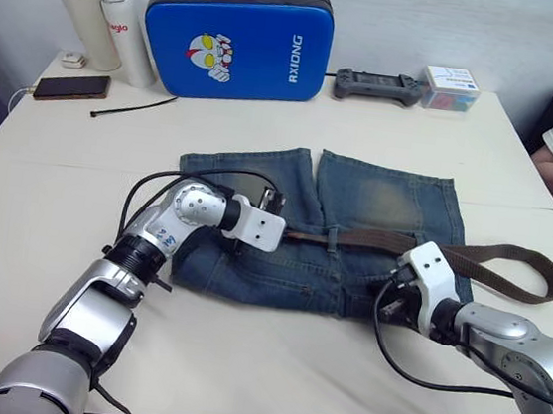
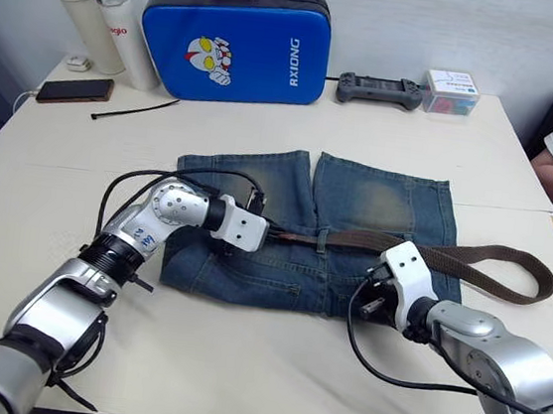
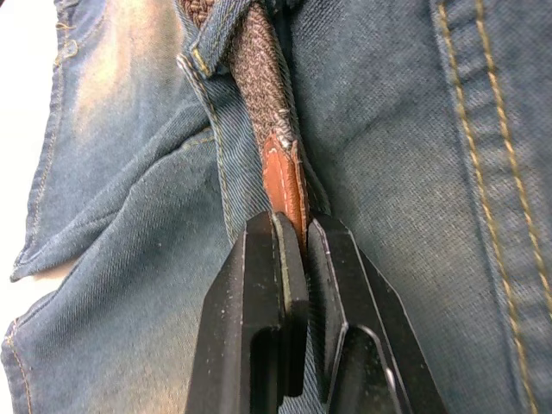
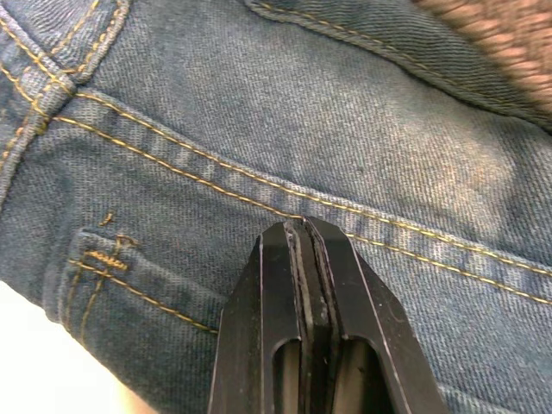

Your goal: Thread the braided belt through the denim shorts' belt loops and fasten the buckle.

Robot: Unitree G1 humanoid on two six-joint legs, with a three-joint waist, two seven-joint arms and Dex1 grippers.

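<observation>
Even, soft light is falling across my table, casting faint shadows (no glare anywhere). My wrist views are staying sharp on the denim shorts, blurring toward twelve o'clock and my near fingertips.

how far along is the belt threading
Partly done: the braided belt already runs under a belt loop across the denim shorts. In hand: the left gripper pinches its leather tip, and the right gripper presses shut on the denim. Left: remaining loops and fastening; the belt's far end lies looped off the shorts.
</observation>
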